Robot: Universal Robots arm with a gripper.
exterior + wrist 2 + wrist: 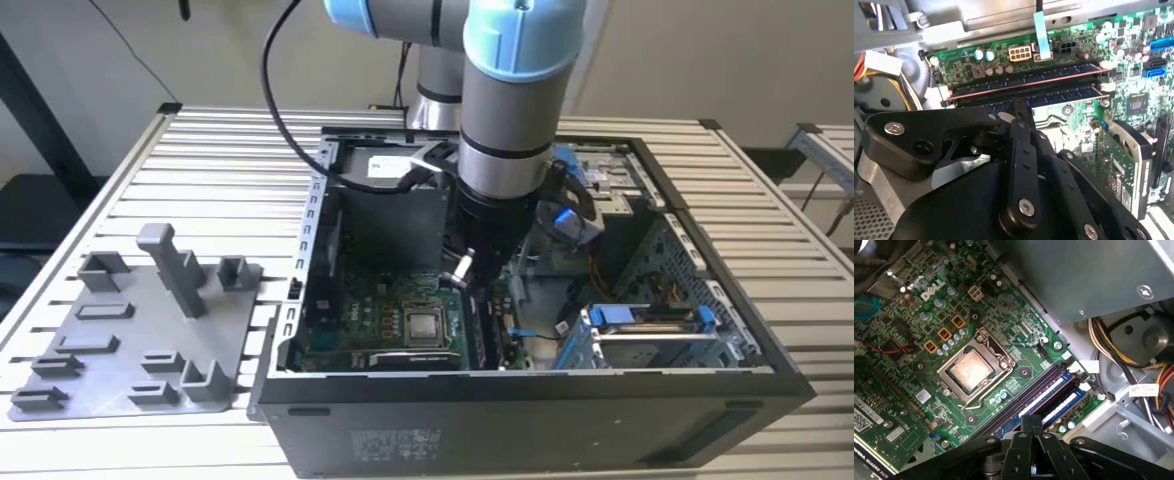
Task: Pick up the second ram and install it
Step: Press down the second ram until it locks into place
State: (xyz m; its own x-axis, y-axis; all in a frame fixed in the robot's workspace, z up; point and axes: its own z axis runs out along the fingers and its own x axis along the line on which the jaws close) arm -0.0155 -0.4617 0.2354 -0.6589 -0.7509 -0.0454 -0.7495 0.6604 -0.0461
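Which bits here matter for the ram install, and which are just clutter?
Job:
- pincer, shut, tip at the ram slots
- second ram, apparently in its slot
- motherboard

Just there:
- grey post on its tray
- processor
- drive bay
- power cables

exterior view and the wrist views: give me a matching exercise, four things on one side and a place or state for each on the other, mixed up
Things:
1. gripper
2. square silver chip
3. tall grey post
4. memory stick

Places or states:
A. upright on the grey tray outside the case
B. inside the case, fingertips together over the memory slots
C. in its socket on the green board, under a metal frame
D. seated in a slot beside the white latches

Pairs: 1-B, 2-C, 3-A, 4-D
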